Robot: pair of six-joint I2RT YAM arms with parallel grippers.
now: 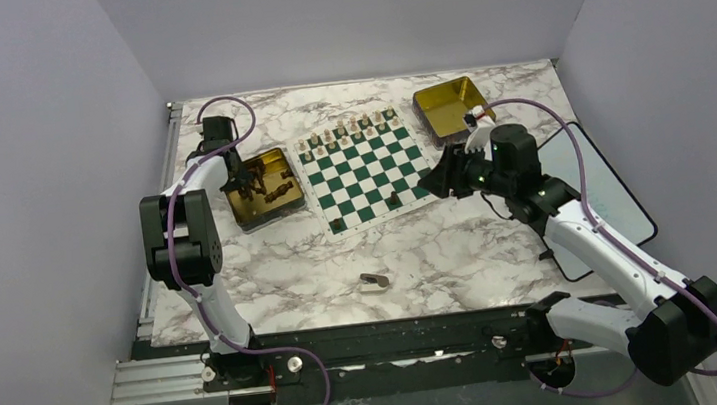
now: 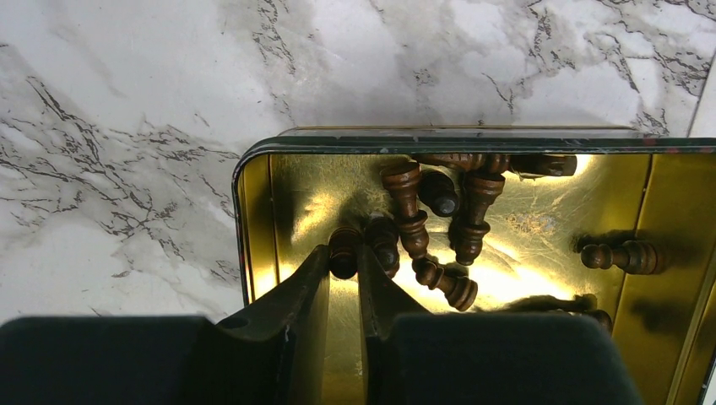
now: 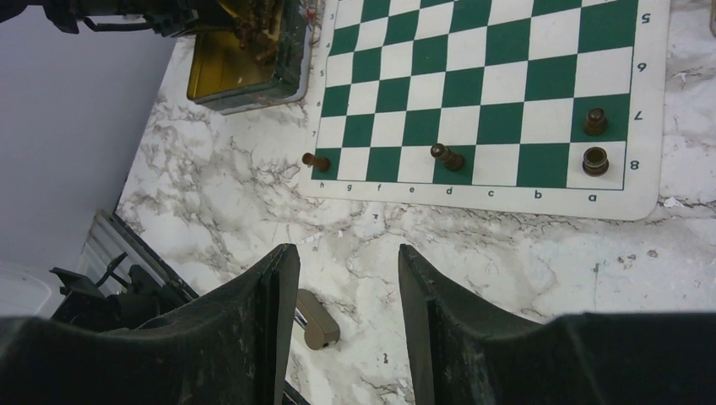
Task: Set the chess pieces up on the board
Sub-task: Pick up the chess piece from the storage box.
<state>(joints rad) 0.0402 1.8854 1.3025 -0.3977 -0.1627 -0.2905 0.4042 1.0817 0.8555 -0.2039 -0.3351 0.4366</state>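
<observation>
Top external view high at the near edge, looking down over the whole surface (image 1: 291,270), left wrist view close above the gold tin (image 2: 473,145), right wrist view farther back, angled over the board (image 3: 507,84), same tin upper left.

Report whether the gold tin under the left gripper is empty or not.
Not empty. The tin holds several dark chess pieces lying in it; the left gripper has its fingertips around one.

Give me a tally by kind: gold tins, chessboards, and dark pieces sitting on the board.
Gold tins: 2
Chessboard: 1
Dark pieces on it: 4
Total: 7
</observation>
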